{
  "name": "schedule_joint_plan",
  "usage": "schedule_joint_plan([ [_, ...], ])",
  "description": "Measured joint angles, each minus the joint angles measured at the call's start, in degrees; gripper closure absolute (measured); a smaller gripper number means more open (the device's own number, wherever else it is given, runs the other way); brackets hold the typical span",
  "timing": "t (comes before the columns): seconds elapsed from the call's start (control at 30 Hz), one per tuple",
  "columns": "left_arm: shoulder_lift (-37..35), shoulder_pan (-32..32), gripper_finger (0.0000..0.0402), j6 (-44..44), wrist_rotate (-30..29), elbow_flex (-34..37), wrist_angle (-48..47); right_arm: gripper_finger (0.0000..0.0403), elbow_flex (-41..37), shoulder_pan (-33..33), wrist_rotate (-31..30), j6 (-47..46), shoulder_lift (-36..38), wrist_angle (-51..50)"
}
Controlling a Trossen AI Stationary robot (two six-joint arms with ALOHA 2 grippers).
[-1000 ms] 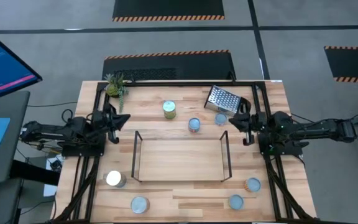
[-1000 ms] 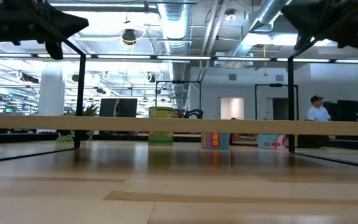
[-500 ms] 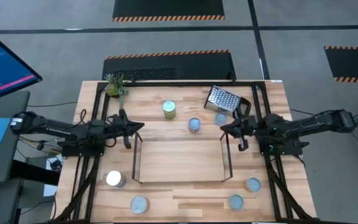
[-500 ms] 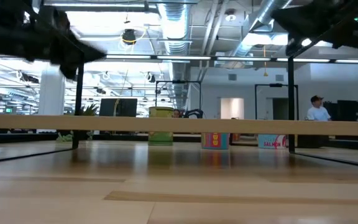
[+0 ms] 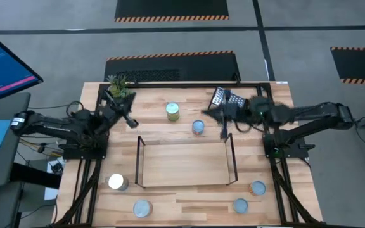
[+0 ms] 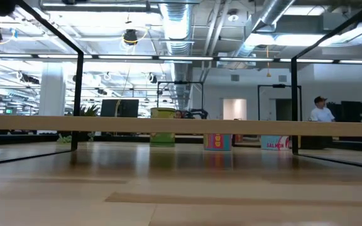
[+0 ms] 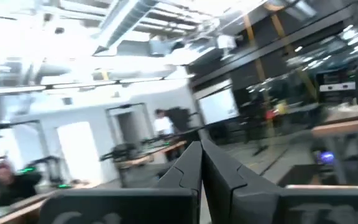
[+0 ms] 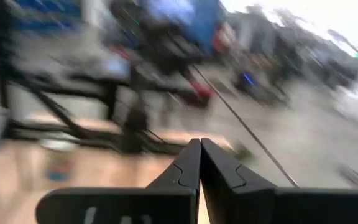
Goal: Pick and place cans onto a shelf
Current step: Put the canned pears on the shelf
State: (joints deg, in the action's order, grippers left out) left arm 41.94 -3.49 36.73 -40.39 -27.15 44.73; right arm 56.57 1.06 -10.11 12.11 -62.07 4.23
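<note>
High view: the shelf (image 5: pixel 184 162) is being seen at the middle of the worktop (image 5: pixel 182 196) with nothing on its wooden base, so by this showing the task is being judged as not yet begun; all seven cans are being left to place. Three cans are lying beyond the shelf: the green-labelled can (image 5: pixel 172 111), one (image 5: pixel 198 127) just beside the shelf's far rail, and one partly hidden under the right arm. Four are lying nearer: a white-topped can (image 5: pixel 116 182), one (image 5: pixel 142 208) by the front edge, and two (image 5: pixel 257 188) (image 5: pixel 240 205) at the right. The left end effector (image 5: pixel 129 120) is being held over the far left of the worktop, near a plant (image 5: pixel 118 85). The right end effector (image 5: pixel 222 128) is being held by the grater (image 5: pixel 227 99), close to the middle can.

Low view: three cans are being made out clearly, behind the shelf rail (image 6: pixel 181 124); neither end effector is being shown.

Left wrist view: the fingers (image 7: pixel 188 168) are being pressed together, holding nothing; no can is being shown.

Right wrist view: the fingers (image 8: pixel 189 163) are likewise being kept closed and empty; the blurred surroundings are being left hard to read.
</note>
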Motion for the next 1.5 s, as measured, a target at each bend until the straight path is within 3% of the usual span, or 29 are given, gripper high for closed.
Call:
schedule_joint_plan([
  [0.1, -0.8, 0.0, 0.0401, -1.5, -0.9, -9.2, -15.9, 0.0370, 10.0, 2.6, -3.6, -2.8, 0.1, -13.4],
  [0.23, 0.5, 0.1, 0.0401, -8.4, -0.4, -23.0, -42.2, 0.0370, 20.1, 6.4, -3.6, -7.1, 0.8, -27.0],
  [0.33, 2.4, 0.1, 0.0401, -14.9, 1.1, -31.2, -58.0, 0.0370, 23.7, 9.1, -3.6, -9.0, 1.1, -32.2],
  [0.43, 4.2, 0.2, 0.0401, -18.1, 1.8, -35.9, -66.5, 0.0370, 23.8, 12.8, -3.5, -9.1, 0.8, -35.4],
  [0.7, 8.5, 4.9, 0.0402, -10.4, 5.7, -37.6, -68.1, 0.0370, 23.8, 24.2, -3.4, -9.1, -4.8, -44.8],
  [0.8, 11.6, 9.0, 0.0401, -12.4, 7.7, -37.6, -68.1, 0.0370, 23.8, 28.2, -3.2, -8.6, -6.7, -46.4],
  [0.9, 15.6, 15.0, 0.0401, -13.9, 14.0, -37.6, -67.9, 0.0370, 23.8, 31.2, -3.1, -7.4, -8.0, -46.6],
  [1.2, 31.9, 33.1, 0.0401, -21.3, 41.3, -39.1, -62.6, 0.0370, 23.8, 35.9, 1.5, -7.1, -11.6, -47.7],
  [1.33, 39.4, 36.6, 0.0401, -23.9, 45.4, -42.0, -68.8, 0.0370, 23.8, 35.8, 1.7, -6.5, -13.5, -49.0],
  [1.5, 46.9, 36.2, 0.0382, -21.1, 47.7, -45.6, -74.5, 0.0370, 23.8, 35.7, 2.4, -3.6, -16.0, -50.9],
])
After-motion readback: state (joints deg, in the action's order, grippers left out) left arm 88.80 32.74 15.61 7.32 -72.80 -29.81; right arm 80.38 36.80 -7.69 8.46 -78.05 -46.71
